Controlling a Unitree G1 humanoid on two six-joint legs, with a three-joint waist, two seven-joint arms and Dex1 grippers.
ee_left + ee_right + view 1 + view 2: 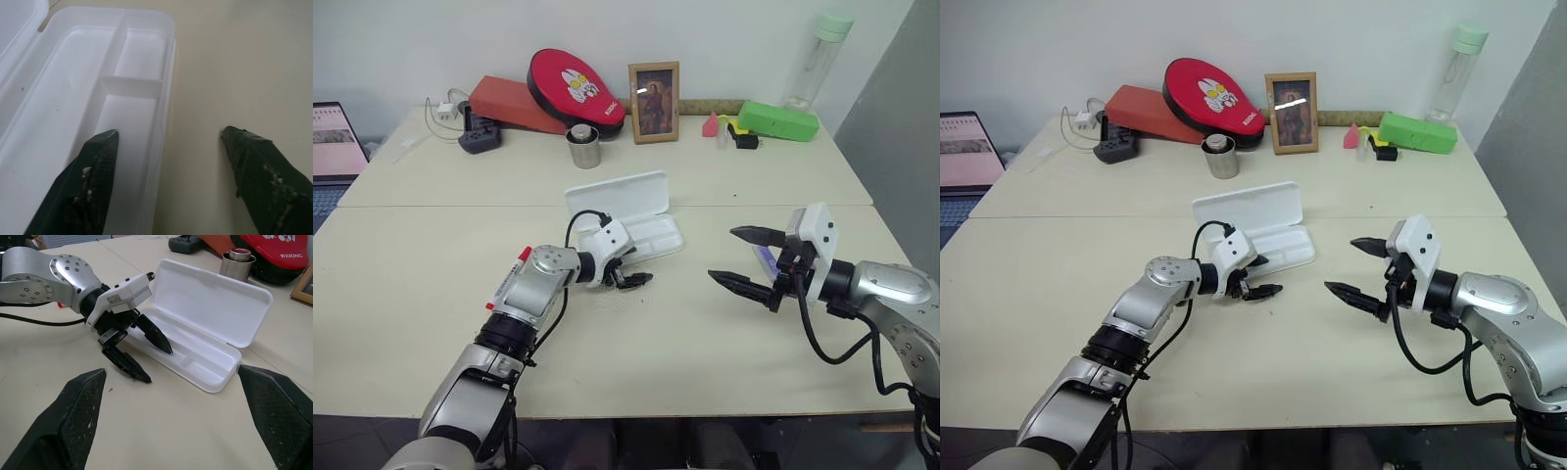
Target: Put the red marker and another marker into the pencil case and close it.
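Left gripper [146, 355] hangs with its two black fingers spread and empty, one finger over the near edge of the flat white plastic pencil case [195, 360], the other over the bare cream tabletop [636, 362]. Its hinged lid stands open. Behind the left forearm peeks the slim red-capped marker [522, 255]. Right gripper [744, 259] hovers well apart, fingers spread wide, with the lilac highlighter [766, 260] lying behind the gripper on the table.
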